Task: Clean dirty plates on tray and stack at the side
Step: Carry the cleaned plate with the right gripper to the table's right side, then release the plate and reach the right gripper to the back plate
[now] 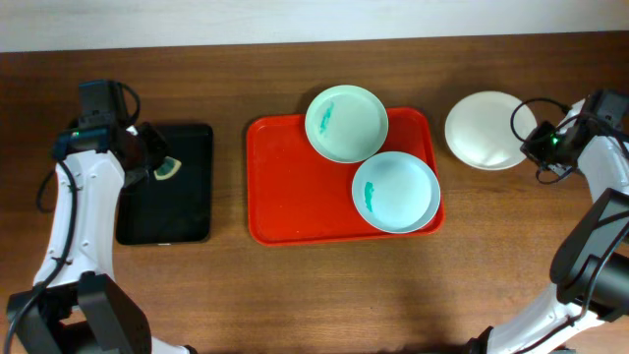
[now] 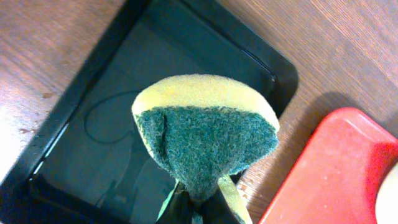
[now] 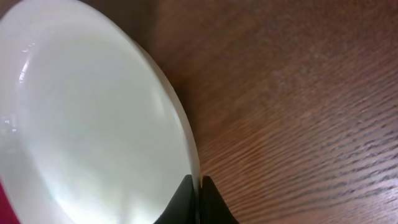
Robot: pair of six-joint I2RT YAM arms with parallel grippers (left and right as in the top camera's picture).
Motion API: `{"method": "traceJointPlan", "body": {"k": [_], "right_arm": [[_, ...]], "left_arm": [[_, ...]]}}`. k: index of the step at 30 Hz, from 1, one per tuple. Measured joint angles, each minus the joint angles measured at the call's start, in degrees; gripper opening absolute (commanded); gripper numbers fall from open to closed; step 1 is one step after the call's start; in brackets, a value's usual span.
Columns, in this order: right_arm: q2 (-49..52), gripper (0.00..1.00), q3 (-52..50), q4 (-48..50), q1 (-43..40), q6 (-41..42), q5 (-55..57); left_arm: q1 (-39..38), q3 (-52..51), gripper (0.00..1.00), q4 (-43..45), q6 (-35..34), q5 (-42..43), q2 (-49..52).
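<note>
Toward the desk's right edge, a clean plate is held up off the wood, just beside the red tray at mid-desk. The right claw pinches its outer rim, fingers nearly together on it. Two teal-smeared plates wait on the tray, the far plate and the near plate, rims meeting. Near the left edge, the left claw is clamped on a sponge above a black tray. Releasing well likely means setting the plate down, parting the fingers slightly, then backing off sideways without dragging the plate.
</note>
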Motion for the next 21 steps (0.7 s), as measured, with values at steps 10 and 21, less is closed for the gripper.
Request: {"method": "traceJointPlan", "body": {"k": [10,21], "right_arm": [[-0.8,0.77,-0.1,0.3,1.2,0.1,-3.6],[-4.2,0.99,3.1,5.6,27.7,-2.7,-2.0]], "left_arm": [[-6.4,0.0,0.0,1.2,1.8,0.7,0.0],[-16.2,0.0,0.0,1.3,4.3,1.2,0.2]]}}
